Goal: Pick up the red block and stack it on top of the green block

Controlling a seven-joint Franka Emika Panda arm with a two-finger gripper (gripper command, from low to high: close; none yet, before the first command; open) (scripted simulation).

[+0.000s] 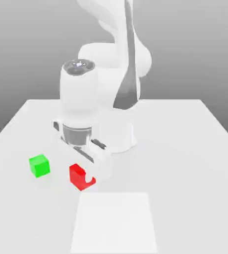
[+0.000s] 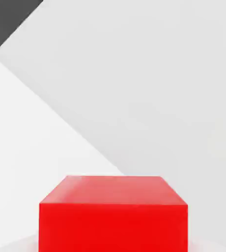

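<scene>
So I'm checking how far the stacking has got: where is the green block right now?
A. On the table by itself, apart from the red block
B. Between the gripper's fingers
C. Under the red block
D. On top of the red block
A: the green block sits alone on the table, toward the exterior view's left of the red block, which the gripper is shut on.

You are looking at an arm [image 1: 106, 74] made of smooth white rounded shells, thick and tube-like, with a dark grey band running down one side of the upper link. A round cap [image 1: 78, 66] with a dark grey ring and a small shiny centre tops the wrist joint. Below it sits a grey collar, then the white gripper [image 1: 89, 174] with dark slots.
</scene>
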